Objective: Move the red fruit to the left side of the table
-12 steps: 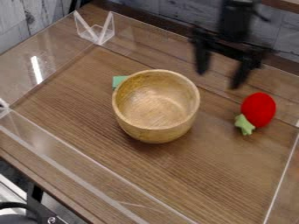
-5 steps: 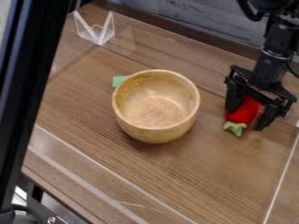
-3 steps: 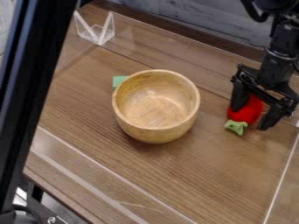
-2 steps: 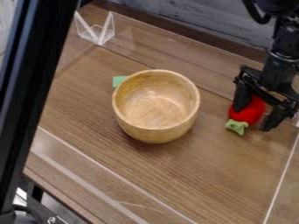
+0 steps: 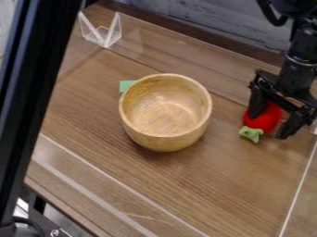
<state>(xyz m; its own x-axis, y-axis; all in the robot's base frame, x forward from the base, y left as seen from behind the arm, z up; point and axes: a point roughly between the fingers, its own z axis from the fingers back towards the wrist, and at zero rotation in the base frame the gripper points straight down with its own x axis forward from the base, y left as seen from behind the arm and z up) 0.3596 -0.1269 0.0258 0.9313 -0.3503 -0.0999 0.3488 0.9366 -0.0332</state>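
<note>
One red fruit [image 5: 261, 118], right side of the table [image 5: 186, 185], sitting between the spread fingers of the one gripper [image 5: 277, 106], not pinched. One wooden bowl [image 5: 165, 112] mid-table, one flat green piece [image 5: 126, 87] poking out behind its left rim. Dark bar [image 5: 31, 102] blocks the left of the view.
</note>
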